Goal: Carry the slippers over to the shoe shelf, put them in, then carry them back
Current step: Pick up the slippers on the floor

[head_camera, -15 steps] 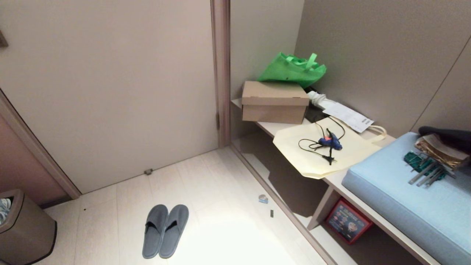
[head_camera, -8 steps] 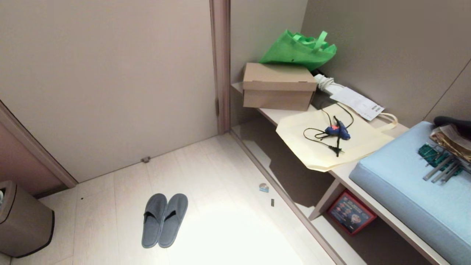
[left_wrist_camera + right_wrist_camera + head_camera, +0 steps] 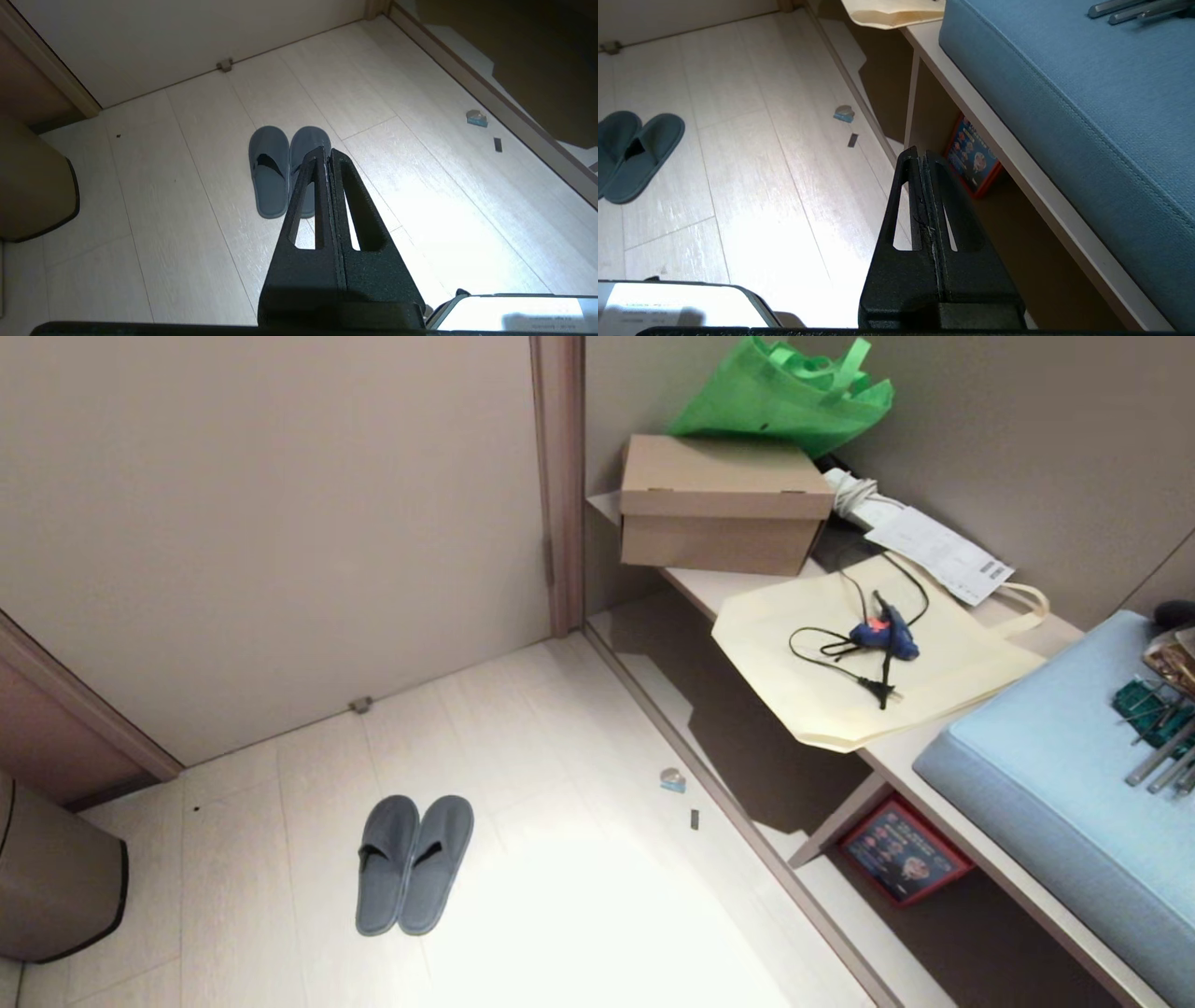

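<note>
Left gripper fingers pressed flat together, holding nothing, hanging above the floor with its tip lined over the slippers in its own wrist view. Right gripper likewise closed and empty, aimed toward the edge of the shoe shelf. Neither arm shows in the head view. Slippers lie side by side on the pale floor, touching, toes toward the door, well apart from the shelf opening. Risks, as judgement: with fingers shut, a descent would only press on the soft fabric and skid the pair, so they must open first; thin floppy soles may fold or one slipper drop if only one is pinched; small debris near the shelf's threshold could catch a sole dragged past; the cream tote bag overhangs the bench edge above the cubby and could be snagged on entry. Views: head view alone shows the bench top clutter, cardboard box, green bag, glue gun. Right wrist view looks closest into the cubby, showing the divider and a red-framed picture leaning inside. Left wrist view gives the clearest look at the slippers' open heels.
</note>
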Controlling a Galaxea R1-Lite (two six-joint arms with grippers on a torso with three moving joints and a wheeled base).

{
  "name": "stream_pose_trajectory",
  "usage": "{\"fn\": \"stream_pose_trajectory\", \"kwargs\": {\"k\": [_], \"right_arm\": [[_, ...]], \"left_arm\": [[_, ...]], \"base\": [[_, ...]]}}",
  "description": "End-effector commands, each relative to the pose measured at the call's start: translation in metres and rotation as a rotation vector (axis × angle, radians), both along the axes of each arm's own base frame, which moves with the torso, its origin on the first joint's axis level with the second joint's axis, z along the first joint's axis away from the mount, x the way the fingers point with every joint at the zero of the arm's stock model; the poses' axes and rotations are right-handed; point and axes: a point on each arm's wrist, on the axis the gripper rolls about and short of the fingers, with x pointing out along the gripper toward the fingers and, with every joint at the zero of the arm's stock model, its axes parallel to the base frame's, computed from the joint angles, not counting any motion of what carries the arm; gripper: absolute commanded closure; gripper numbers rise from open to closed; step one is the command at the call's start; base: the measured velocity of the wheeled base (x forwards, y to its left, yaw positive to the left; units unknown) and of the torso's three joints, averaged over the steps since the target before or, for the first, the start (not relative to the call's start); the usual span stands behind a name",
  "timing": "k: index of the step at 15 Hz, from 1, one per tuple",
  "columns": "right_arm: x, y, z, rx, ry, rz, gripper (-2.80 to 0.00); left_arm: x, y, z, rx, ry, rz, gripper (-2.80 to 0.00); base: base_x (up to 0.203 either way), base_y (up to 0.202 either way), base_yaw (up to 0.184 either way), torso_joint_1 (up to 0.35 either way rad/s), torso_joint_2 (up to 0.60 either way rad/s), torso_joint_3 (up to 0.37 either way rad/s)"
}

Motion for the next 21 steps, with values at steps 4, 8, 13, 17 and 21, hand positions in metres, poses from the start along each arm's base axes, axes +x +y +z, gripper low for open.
{"fn": "stream_pose_trajectory", "kwargs": {"k": [4,8,13,17,21], "right_arm": [[0.0001,0.0000,0.0000,-0.002,0.001,0.001,0.00],[0.0001,0.0000,0.0000,-0.002,0.001,-0.002,0.00],[0.0001,0.0000,0.0000,-0.002,0.001,-0.002,0.00],[0.0001,0.0000,0.0000,-0.002,0.000,-0.001,0.00],[0.0001,0.0000,0.0001,-0.002,-0.001,-0.002,0.00]], "left_arm": [[0.0005,0.0000,-0.0022,-0.001,0.007,0.000,0.00],[0.0005,0.0000,-0.0021,-0.001,0.006,0.000,0.00],[0.0005,0.0000,-0.0021,-0.001,0.006,0.000,0.00],[0.0005,0.0000,-0.0021,-0.001,0.006,0.000,0.00],[0.0005,0.0000,-0.0021,-0.001,0.006,0.000,0.00]], "base": [[0.000,0.000,0.000,0.000,0.00,-0.196],[0.000,0.000,0.000,0.003,0.00,-0.193],[0.000,0.000,0.000,0.002,0.00,-0.196],[0.000,0.000,0.000,0.006,0.00,-0.196],[0.000,0.000,0.000,0.001,0.01,-0.196]]}}
